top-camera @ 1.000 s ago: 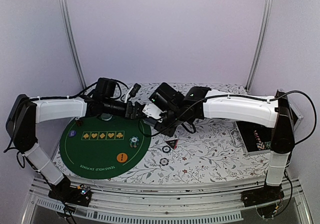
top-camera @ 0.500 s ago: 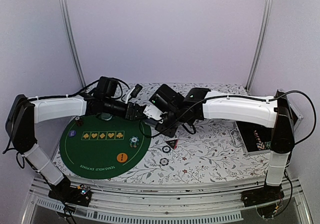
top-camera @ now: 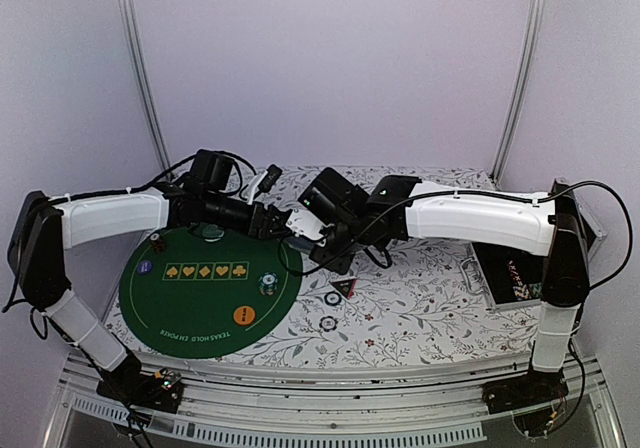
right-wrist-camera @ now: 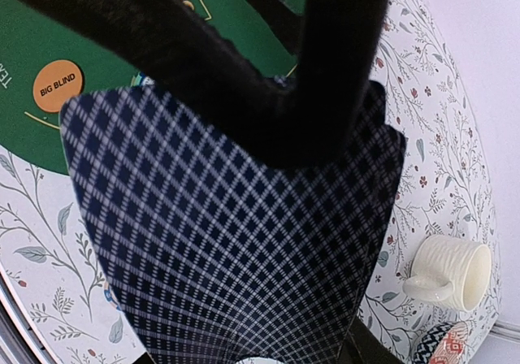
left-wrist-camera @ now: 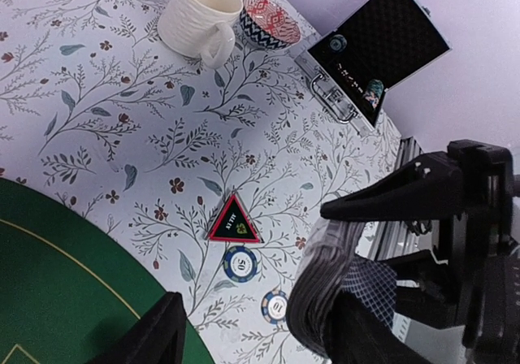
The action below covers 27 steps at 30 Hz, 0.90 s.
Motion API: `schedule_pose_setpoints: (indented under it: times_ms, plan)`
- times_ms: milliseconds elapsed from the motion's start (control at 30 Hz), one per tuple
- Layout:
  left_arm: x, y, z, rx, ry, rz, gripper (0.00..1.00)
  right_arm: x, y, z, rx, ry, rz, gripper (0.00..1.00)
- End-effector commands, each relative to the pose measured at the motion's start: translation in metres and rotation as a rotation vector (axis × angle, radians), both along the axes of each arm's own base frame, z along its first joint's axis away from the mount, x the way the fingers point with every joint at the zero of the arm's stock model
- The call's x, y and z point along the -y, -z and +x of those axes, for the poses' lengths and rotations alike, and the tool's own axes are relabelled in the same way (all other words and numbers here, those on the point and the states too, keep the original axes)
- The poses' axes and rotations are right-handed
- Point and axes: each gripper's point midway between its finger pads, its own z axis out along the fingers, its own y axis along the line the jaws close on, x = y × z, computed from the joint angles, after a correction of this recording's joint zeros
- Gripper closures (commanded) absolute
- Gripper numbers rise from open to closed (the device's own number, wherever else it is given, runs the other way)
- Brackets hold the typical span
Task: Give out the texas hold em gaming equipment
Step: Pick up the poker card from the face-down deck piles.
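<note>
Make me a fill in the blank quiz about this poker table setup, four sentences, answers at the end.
1. The right gripper holds a bent deck of playing ___.
2. The orange button reads BIG ___.
3. The round mat is ___ in colour.
4. The chip case has its lid ___.
Answers: cards; BLIND; green; open.

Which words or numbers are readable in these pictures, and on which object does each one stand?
"BIG BLIND": on the orange disc button.
"50": on the blue-edged chip.
"TEXAS HOLD EM POKER": on the green mat.
Print on the triangular marker: too small to read.
Number on the second chip: "10".
</note>
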Motion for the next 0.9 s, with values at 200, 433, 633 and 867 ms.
schedule_pose_setpoints:
  times_ms: [200, 433, 633, 867]
  plan:
    - [0.001, -0.007, 0.003, 0.055, 0.007, 0.044, 0.62, -0.008, -0.004, 0.004, 0.033, 0.003, 0.017, 0.54]
    - [-0.001, -0.012, -0.007, 0.054, 0.038, 0.048, 0.69, -0.005, -0.003, 0.005, 0.038, 0.008, 0.007, 0.54]
    - [-0.003, -0.018, -0.009, 0.064, 0.043, 0.044, 0.65, -0.004, 0.000, 0.005, 0.036, 0.012, -0.002, 0.54]
    - [0.002, -0.016, -0.012, 0.035, 0.073, 0.025, 0.69, -0.004, 0.000, 0.005, 0.038, 0.010, -0.002, 0.54]
